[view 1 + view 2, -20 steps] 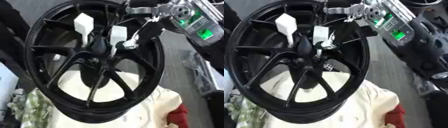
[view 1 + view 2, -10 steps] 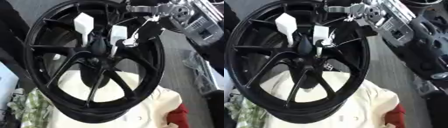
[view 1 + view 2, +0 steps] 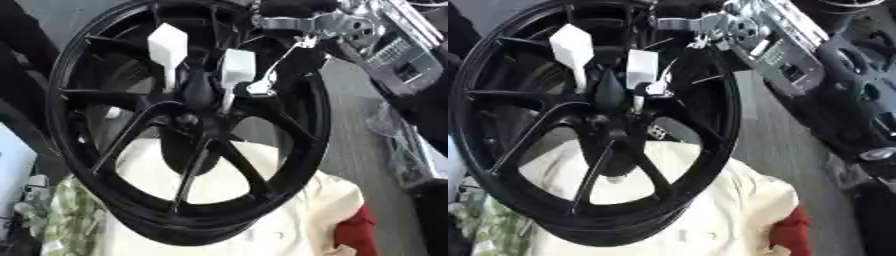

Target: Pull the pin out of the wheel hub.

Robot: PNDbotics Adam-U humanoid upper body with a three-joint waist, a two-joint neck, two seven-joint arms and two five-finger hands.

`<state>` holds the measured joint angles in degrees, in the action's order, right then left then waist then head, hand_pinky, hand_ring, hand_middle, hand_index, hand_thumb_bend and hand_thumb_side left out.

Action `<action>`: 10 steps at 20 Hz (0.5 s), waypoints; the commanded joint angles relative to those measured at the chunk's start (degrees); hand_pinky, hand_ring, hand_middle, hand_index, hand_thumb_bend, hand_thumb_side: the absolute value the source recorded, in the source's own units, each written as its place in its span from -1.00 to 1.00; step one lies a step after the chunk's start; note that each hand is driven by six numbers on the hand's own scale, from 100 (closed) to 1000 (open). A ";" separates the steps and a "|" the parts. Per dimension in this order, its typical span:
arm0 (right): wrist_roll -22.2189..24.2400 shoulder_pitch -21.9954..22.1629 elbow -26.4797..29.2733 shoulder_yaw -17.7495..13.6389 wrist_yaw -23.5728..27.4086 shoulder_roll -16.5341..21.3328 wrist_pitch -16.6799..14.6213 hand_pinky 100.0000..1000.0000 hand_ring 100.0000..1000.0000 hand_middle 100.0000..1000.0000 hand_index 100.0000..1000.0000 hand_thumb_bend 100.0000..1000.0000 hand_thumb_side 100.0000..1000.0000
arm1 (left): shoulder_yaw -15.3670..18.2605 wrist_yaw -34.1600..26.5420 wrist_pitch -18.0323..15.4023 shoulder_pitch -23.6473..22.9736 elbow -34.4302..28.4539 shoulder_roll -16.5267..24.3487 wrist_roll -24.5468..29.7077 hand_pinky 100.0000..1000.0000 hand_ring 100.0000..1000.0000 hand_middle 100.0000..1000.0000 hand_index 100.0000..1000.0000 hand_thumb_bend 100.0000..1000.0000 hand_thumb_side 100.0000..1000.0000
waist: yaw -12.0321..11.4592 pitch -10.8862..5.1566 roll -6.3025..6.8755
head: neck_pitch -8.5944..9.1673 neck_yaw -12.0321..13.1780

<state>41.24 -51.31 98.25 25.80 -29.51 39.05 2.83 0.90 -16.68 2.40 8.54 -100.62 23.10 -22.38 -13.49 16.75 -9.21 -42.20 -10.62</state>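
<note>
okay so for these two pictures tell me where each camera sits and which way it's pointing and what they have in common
Left eye view: in the robot's head, looking down at the black wheel; the right arm comes in from the upper right, its hand reaching to the hub.
Right eye view: the head's other eye, set slightly to the side, same downward look; the wheel sits further left, and the right hand is at the hub.
Shared: wheel, two white tags, cream cloth, the same moment.

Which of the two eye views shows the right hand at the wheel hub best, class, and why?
The left eye view. There the right hand reaches in from the upper right to the white-tagged pin beside the hub, set clear of the rim. The right eye view shows the same reach, more crowded against the spokes.
</note>
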 commanded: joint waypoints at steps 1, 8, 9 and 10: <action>-0.54 -0.58 -0.09 -0.72 -0.11 0.74 -0.04 0.69 0.53 0.28 0.61 -0.45 -0.17 | 0.42 0.21 -0.03 0.35 -0.73 0.47 0.08 0.63 0.47 0.34 0.43 -0.44 0.26 | -0.06 -0.71 0.52 | 0.43 -0.13; -1.50 -0.58 -0.16 -0.75 0.08 0.71 0.83 0.67 0.51 0.20 0.55 -0.52 -0.26 | 0.29 0.33 0.02 0.41 -0.67 0.36 0.30 0.63 0.47 0.34 0.43 -0.45 0.27 | -0.06 -0.51 0.49 | 0.62 -0.12; -1.50 -0.51 -0.35 -0.74 -0.03 0.68 0.89 0.66 0.50 0.19 0.54 -0.53 -0.26 | 0.28 0.33 0.03 0.42 -0.68 0.34 0.32 0.63 0.47 0.34 0.43 -0.45 0.27 | -0.08 -0.46 0.51 | 0.68 -0.15; -1.50 -0.46 -0.53 -0.72 -0.06 0.63 0.92 0.66 0.50 0.18 0.53 -0.54 -0.26 | 0.27 0.34 0.04 0.41 -0.67 0.32 0.34 0.63 0.48 0.34 0.43 -0.45 0.27 | -0.09 -0.43 0.52 | 0.70 -0.18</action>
<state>40.04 -51.18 97.76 25.80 -29.45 39.00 3.71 0.89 -16.67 2.51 8.54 -100.62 22.81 -22.23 -13.51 17.08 -9.21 -42.14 -10.66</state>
